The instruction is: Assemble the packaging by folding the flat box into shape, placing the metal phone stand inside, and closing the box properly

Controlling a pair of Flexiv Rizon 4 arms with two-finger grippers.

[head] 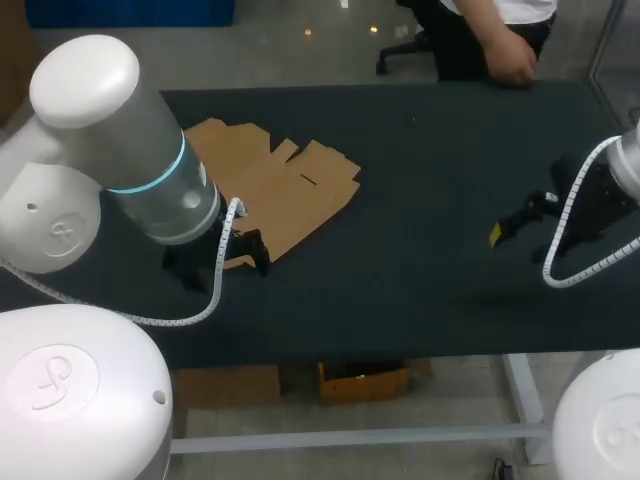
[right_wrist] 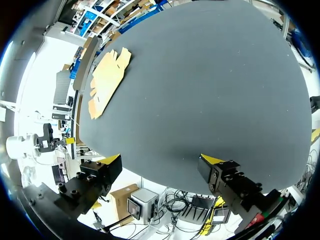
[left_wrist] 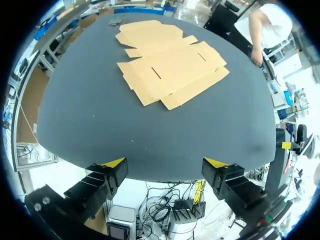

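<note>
From my seat at the controls, the flat box (head: 283,186) lies unfolded on the dark table (head: 430,140), plain brown card with its flaps spread, at about ten o'clock from the table's middle. My left arm comes in at eight o'clock and hides the box's near-left part. My left gripper (head: 221,268) hangs at the card's near edge with its dark fingers apart. My right gripper (head: 505,228) sits at three o'clock, well apart from the box, one yellow tip showing over bare table.
</note>
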